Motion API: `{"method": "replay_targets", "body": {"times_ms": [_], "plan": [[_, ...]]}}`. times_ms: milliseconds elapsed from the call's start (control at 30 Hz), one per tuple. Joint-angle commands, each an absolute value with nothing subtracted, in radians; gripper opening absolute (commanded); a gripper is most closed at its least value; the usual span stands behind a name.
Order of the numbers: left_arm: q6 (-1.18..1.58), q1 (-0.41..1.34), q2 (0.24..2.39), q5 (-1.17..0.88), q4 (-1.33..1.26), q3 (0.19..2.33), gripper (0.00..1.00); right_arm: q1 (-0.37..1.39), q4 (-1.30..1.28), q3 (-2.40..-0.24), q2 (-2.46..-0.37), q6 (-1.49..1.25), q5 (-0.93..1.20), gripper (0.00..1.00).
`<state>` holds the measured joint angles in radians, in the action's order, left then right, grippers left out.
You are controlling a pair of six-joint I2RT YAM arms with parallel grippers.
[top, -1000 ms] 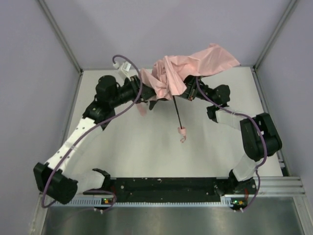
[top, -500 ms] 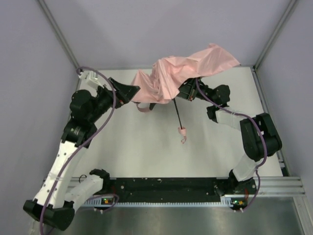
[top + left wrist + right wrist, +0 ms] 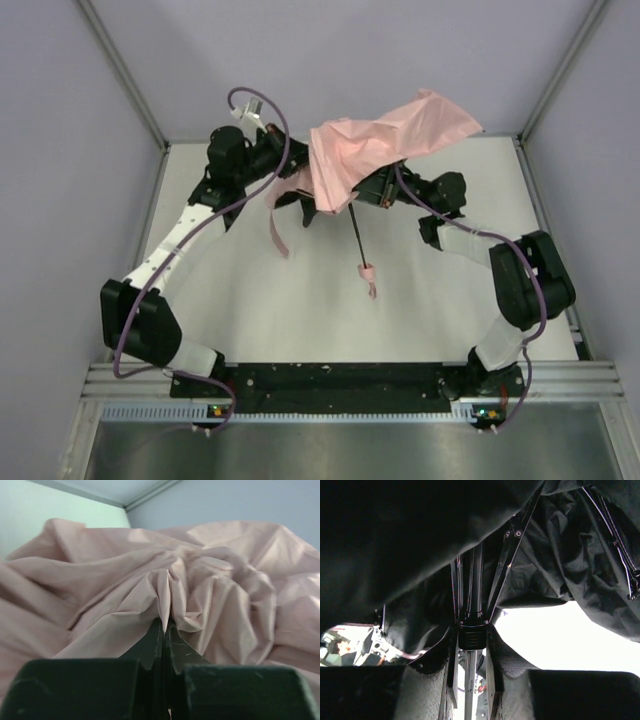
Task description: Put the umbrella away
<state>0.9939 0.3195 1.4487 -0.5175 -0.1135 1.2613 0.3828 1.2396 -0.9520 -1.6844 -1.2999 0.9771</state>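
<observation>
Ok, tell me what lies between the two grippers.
The umbrella itself. In the top view, its bunched pink canopy fills the stretch from the left gripper to the right gripper.

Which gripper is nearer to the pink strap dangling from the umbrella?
Left. The left gripper pinches the umbrella fabric close above the strap. The right gripper clamps the black shaft under the canopy, farther off to the right of the strap.

Far end of table (image 3: 300,320) was blocked by umbrella (image 3: 385,140) fabric; shaft (image 3: 356,235) and hanging strap (image 3: 274,225) barred the middle. Near half was passable.
</observation>
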Motion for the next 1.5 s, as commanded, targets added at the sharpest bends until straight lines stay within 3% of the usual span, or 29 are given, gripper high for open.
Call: {"method": "replay_targets", "body": {"times_ms": [0, 100, 133, 267, 367, 433, 533, 800, 1100, 1167, 1233, 1333, 1400, 1467], "plan": [[1.025, 0.379, 1.460, -0.610, -0.238, 1.387, 0.00, 0.410, 1.318, -0.994, -1.621, -1.247, 0.936, 0.00], [1.014, 0.374, 1.411, -0.623, -0.253, 1.344, 0.00, 0.408, 1.257, -0.983, -1.600, -1.207, 0.922, 0.00], [1.003, 0.370, 1.392, -0.626, -0.241, 1.321, 0.07, 0.407, 1.232, -0.976, -1.588, -1.188, 0.911, 0.00], [0.977, 0.354, 1.258, -0.603, -0.210, 1.195, 0.42, 0.403, 1.100, -0.969, -1.546, -1.099, 0.864, 0.00], [0.967, 0.336, 1.140, -0.577, -0.177, 1.132, 0.87, 0.396, 1.049, -0.966, -1.531, -1.063, 0.848, 0.00], [0.953, 0.322, 1.083, -0.552, -0.123, 1.132, 0.98, 0.394, 1.025, -0.973, -1.529, -1.046, 0.851, 0.00], [0.920, 0.319, 1.022, -0.488, -0.014, 1.184, 0.98, 0.394, 0.964, -0.974, -1.517, -1.003, 0.842, 0.00], [0.850, 0.455, 1.094, -0.319, 0.236, 1.383, 0.98, 0.394, 0.879, -0.965, -1.476, -0.930, 0.792, 0.00], [0.775, 0.528, 1.212, -0.266, 0.253, 1.451, 0.96, 0.394, 0.909, -0.956, -1.454, -0.954, 0.801, 0.00], [0.738, 0.516, 1.213, -0.236, 0.297, 1.460, 0.85, 0.394, 0.931, -0.951, -1.453, -0.979, 0.811, 0.00], [0.712, 0.474, 1.212, -0.256, 0.320, 1.453, 0.67, 0.394, 0.980, -0.942, -1.450, -1.015, 0.830, 0.00], [0.765, 0.358, 1.212, -0.418, 0.296, 1.413, 0.19, 0.393, 1.044, -0.930, -1.450, -1.077, 0.871, 0.00], [0.779, 0.305, 1.212, -0.498, 0.297, 1.396, 0.00, 0.390, 1.077, -0.919, -1.456, -1.109, 0.884, 0.00], [0.747, 0.295, 1.212, -0.538, 0.318, 1.394, 0.00, 0.400, 1.139, -0.904, -1.480, -1.169, 0.876, 0.00]]}}
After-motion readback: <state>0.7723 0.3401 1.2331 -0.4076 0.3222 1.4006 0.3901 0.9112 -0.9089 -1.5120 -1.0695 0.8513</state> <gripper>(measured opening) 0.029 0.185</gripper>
